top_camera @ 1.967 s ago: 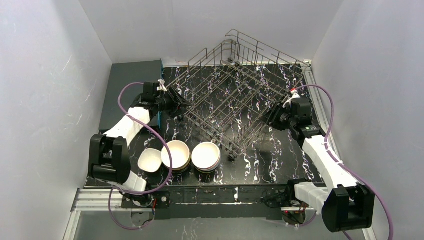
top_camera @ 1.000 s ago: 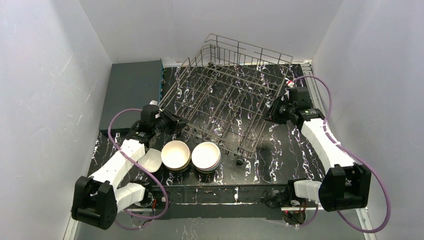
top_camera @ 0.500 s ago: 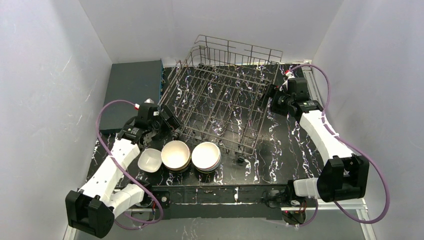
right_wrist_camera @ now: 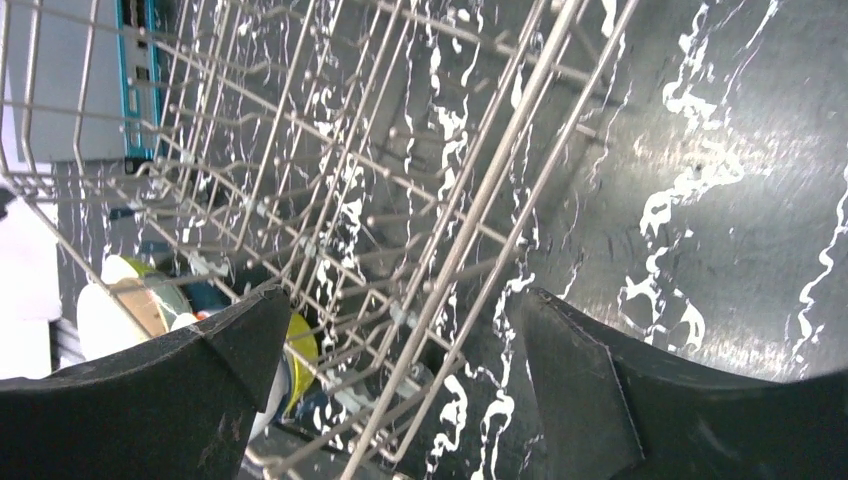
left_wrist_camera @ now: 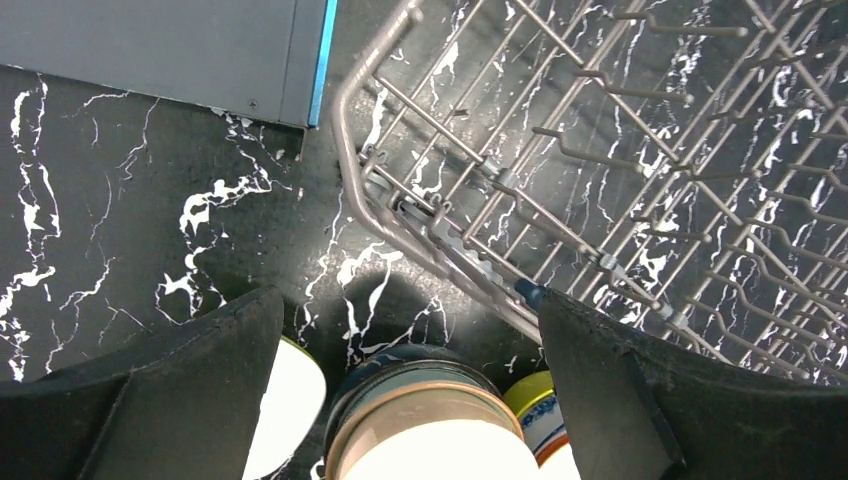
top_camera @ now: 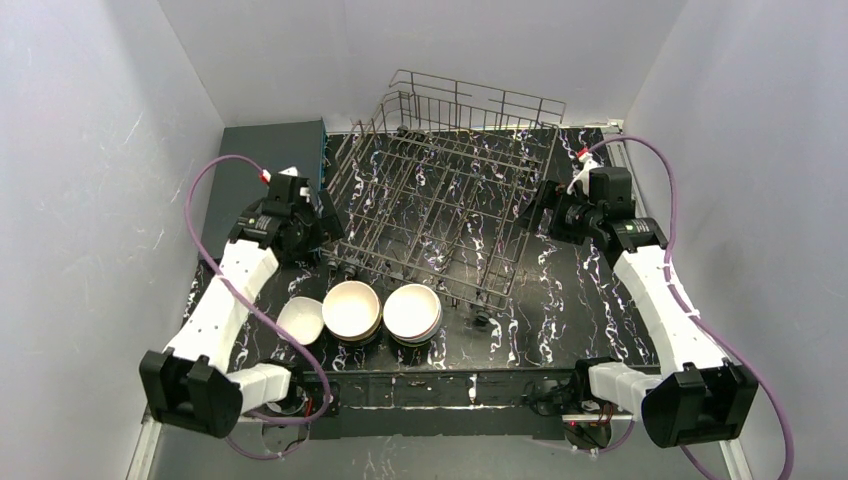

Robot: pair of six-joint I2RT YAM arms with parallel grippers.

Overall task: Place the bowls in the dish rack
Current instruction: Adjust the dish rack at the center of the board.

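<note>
The dish rack (top_camera: 470, 105), a silver wire basket with nothing in it, stands slightly askew on the black marbled table at the back middle. My left gripper (top_camera: 328, 226) hovers open just off its left corner (left_wrist_camera: 372, 200), touching nothing. My right gripper (top_camera: 536, 210) is open at the rack's right side, with the rim wires (right_wrist_camera: 470, 250) running between its fingers untouched. The bowls sit in front: a single white bowl (top_camera: 300, 320), a stack topped by a tan-rimmed bowl (top_camera: 351, 308) and a second stack (top_camera: 412, 311). In the left wrist view the tan-rimmed stack (left_wrist_camera: 430, 435) lies below the open jaws, beside a yellow and blue-patterned stack (left_wrist_camera: 540, 420).
A flat dark grey slab (top_camera: 262, 170) with a teal edge lies at the back left, close to the rack's left corner. White walls close in the table on three sides. A small black wheel (top_camera: 480, 320) of the rack sits near the right-hand stack.
Both grippers have opened and let go of the rack, which was turned from a diamond to a nearly square stance and set down. The left arm has backed away from its corner.
</note>
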